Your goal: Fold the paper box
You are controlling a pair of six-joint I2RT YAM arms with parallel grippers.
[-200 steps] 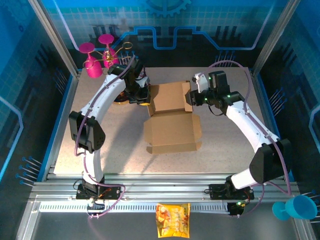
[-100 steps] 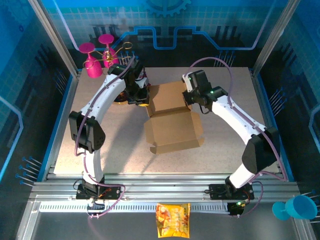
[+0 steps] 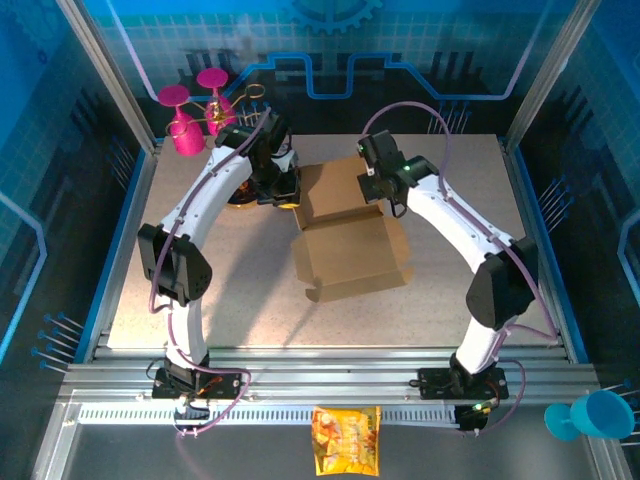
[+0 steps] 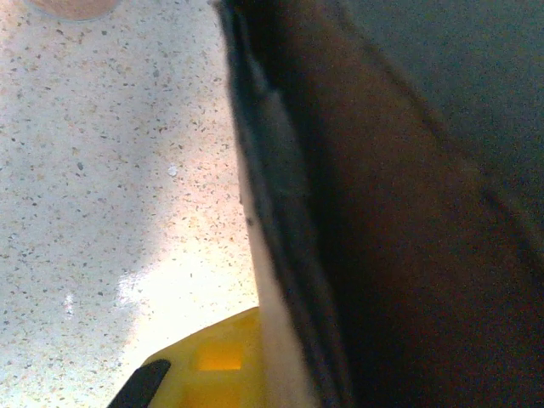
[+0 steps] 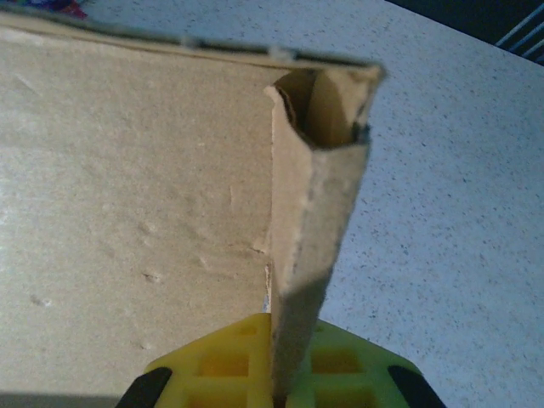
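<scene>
1. Box (image 3: pixel 345 240): brown cardboard, open, on worktop (image 3: pixel 200 300), spanning between both grippers.
2. Right gripper (image 5: pixel 285 378): clamped on upright side wall of box.
3. Left gripper (image 3: pixel 285 198): closed on opposite box edge.

The table (image 3: pixel 200 290) is flat and pale, with lots of tiny dark dots. The brown paper box (image 3: pixel 345 255) lies on it near the middle and reaches toward 12 o'clock. It is open, with a wide flat part and some sides standing up. At 10 o'clock sits a small round brown thing (image 3: pixel 238 203), mostly hidden.
</scene>
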